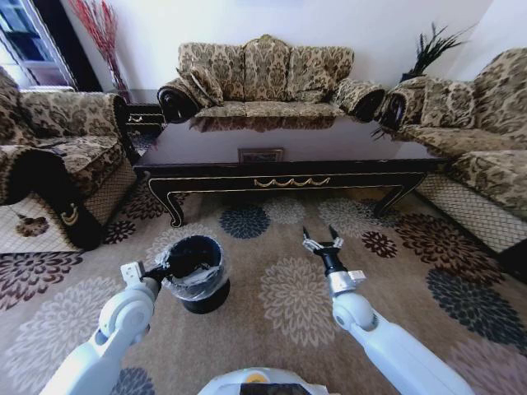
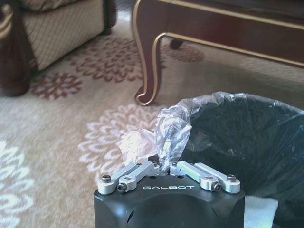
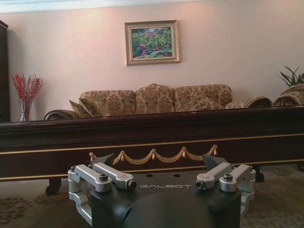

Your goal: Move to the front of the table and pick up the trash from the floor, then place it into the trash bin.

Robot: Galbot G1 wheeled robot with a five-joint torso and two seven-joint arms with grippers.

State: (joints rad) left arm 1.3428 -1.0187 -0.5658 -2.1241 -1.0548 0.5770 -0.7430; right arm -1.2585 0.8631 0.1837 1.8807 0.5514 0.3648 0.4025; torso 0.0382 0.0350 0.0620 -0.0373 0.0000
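Observation:
The black trash bin [image 1: 198,276] with its clear liner stands on the patterned floor [image 1: 288,329], in front of the dark table [image 1: 354,175]. My left gripper [image 1: 165,267] grips the liner at the bin's left rim. In the left wrist view this gripper [image 2: 165,167] is shut on a crumpled fold of the liner [image 2: 170,133]. A white patch [image 2: 259,209] low inside the trash bin [image 2: 247,137] may be the trash; I cannot tell. My right gripper [image 1: 321,237] hangs open above the carpet facing the table [image 3: 152,133], with nothing in this gripper [image 3: 156,161].
Patterned sofas [image 1: 263,74] ring the table on three sides. An armchair [image 1: 58,164] stands close on the left. The table's curved gold-trimmed leg [image 2: 152,61] is just beyond the bin. Open carpet lies between my two arms.

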